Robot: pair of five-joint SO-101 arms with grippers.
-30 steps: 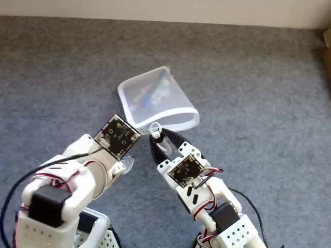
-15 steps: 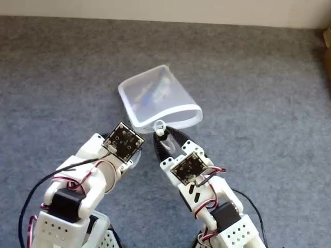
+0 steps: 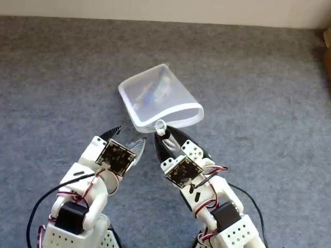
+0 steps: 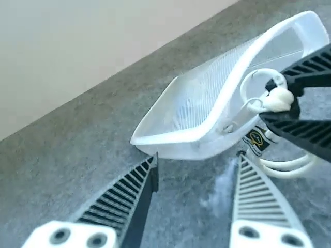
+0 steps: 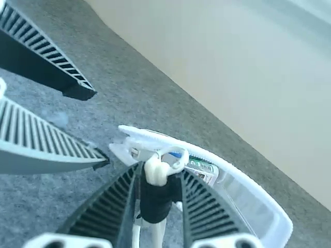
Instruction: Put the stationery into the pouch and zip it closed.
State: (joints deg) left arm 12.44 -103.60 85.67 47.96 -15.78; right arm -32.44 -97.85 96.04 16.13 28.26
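High view: pouch lies just ahead of both grippers, with its zip edge facing them and running left to right. Right gripper is pinching the zipper pull on that edge, so it's nearer for the slide. Left gripper is spread wide and empty. 1 second ago it was further back from the pouch, and now it's moved closer.

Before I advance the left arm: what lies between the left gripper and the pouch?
Only bare grey carpet, as the high view shows. The open left gripper sits just short of the pouch; the right gripper grips the zipper pull beside it.
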